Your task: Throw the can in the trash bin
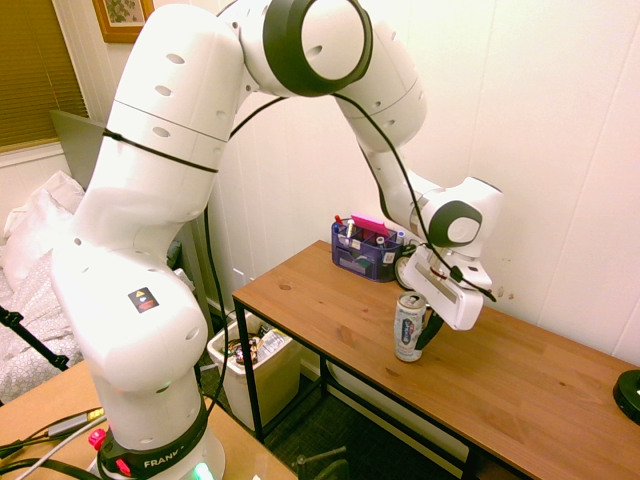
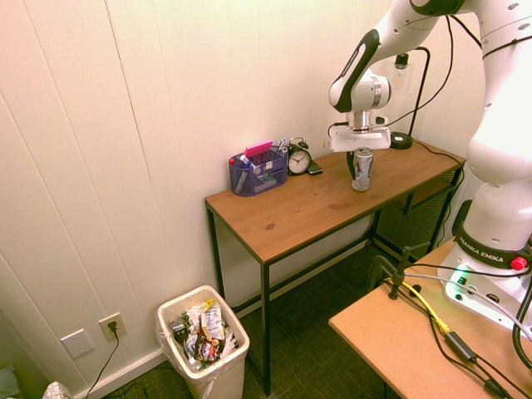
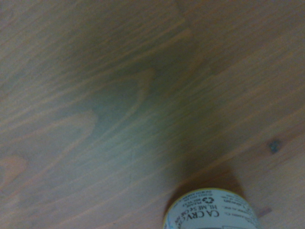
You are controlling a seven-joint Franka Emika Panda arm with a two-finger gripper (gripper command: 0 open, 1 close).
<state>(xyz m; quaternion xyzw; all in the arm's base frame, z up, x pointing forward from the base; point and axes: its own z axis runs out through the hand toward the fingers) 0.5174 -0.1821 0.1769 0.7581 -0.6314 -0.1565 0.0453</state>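
The can (image 1: 408, 325) (image 2: 362, 169) stands upright on the wooden table (image 1: 330, 310) (image 2: 291, 212), silver-white with blue and red print. My gripper (image 1: 417, 335) (image 2: 359, 170) comes down from above and is shut on the can's upper half; one dark finger (image 1: 432, 330) lies against its side and the other is hidden behind it. The wrist view shows only the can's printed end (image 3: 212, 214) over wood grain. The cream-white trash bin (image 1: 272, 388) (image 2: 218, 378) stands on the floor beyond the table's far end, full of wrappers.
A blue desk organizer (image 1: 362, 252) (image 2: 256, 173) and a black alarm clock (image 2: 299, 160) stand against the wall on the table. A round black object (image 1: 629, 392) (image 2: 402, 141) lies at the table's other end. White panelled wall runs behind.
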